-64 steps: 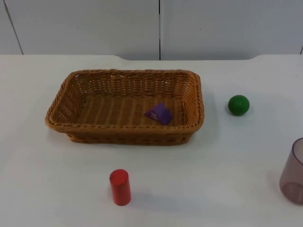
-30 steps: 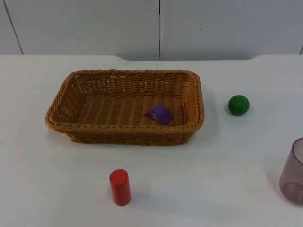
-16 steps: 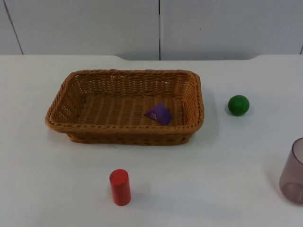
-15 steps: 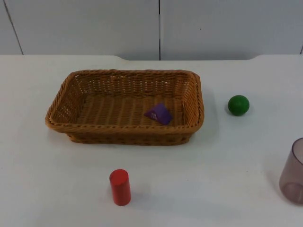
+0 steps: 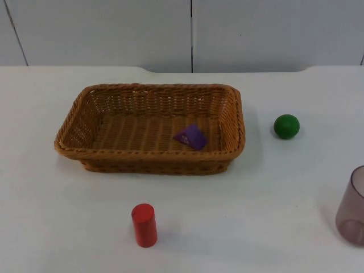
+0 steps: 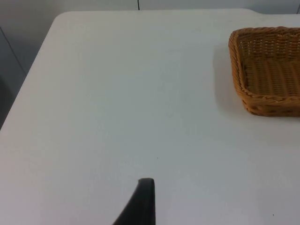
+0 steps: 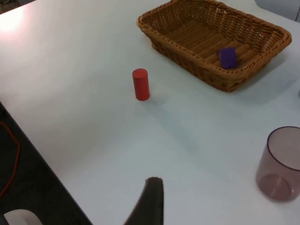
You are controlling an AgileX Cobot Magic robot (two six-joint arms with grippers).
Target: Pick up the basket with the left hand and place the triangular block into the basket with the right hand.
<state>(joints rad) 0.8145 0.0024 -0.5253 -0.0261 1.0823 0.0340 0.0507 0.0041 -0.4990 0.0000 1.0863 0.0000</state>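
Note:
The brown wicker basket stands on the white table, left of centre. The purple triangular block lies inside it on the floor, toward the right front. In the right wrist view the basket shows with the block in it. My left gripper waits over bare table well to the left of the basket, apart from it. My right gripper waits above the table's front right area, far from the basket.
A red cylinder stands upright in front of the basket, also in the right wrist view. A green ball lies to the basket's right. A translucent brownish cup stands at the right edge, near my right gripper.

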